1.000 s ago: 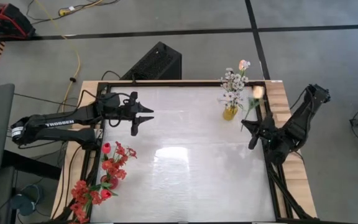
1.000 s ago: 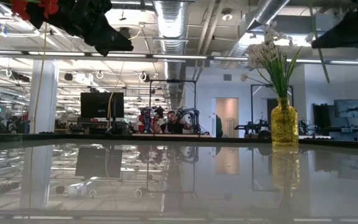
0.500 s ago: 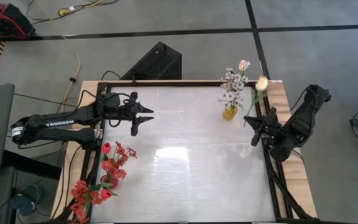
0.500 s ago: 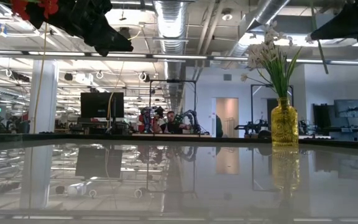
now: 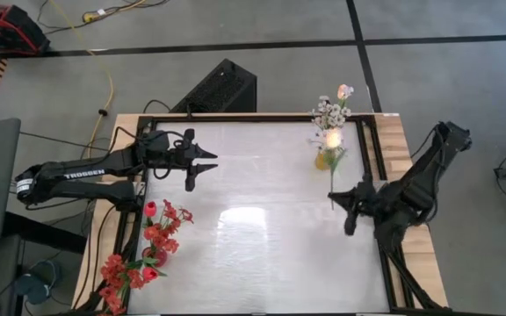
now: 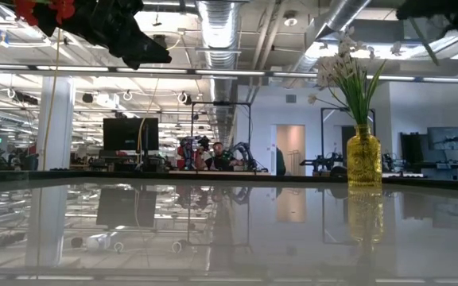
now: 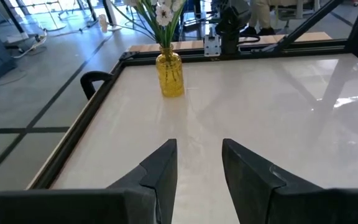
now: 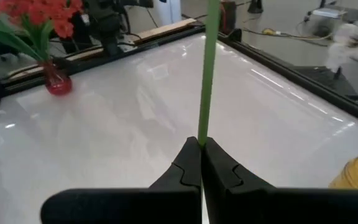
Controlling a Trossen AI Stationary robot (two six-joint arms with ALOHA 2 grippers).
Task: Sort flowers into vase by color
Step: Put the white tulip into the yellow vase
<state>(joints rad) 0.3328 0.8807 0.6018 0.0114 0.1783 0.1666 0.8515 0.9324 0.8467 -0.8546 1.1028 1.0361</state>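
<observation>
My right gripper [image 5: 334, 202] hangs over the table's right half, shut on a peach-yellow tulip. Its blossom [image 5: 332, 138] shows above the yellow vase [image 5: 323, 160], which stands at the far right and holds white sprays [image 5: 327, 114] and another peach tulip [image 5: 345, 90]. The low view shows this vase [image 6: 364, 159] with white blossoms [image 6: 343, 67]. A red vase [image 5: 154, 255] with red flowers [image 5: 165, 224] stands near the left edge. My left gripper [image 7: 197, 162] waits open above the table's left side [image 5: 205, 165]. My right gripper pinches the tulip's thin green stem [image 8: 201, 127] between its two shut fingers [image 8: 219, 168], well below the blossom. The fingers lie across the stem, coming from the table's right. The flower is lifted clear, its stem [image 5: 331, 175] slanting toward the far edge, blossom uppermost.
The white tabletop [image 5: 262, 237] between the two vases is bare and glossy. A dark frame rail [image 5: 378, 158] runs along the right edge beside the yellow vase. People sit in the room behind the table [image 6: 221, 155].
My right gripper has moved from the right edge toward the table's left and near side, staying shut on the stem. The tulip has swung with it: the blossom went from beside the right rail to over the yellow vase.
</observation>
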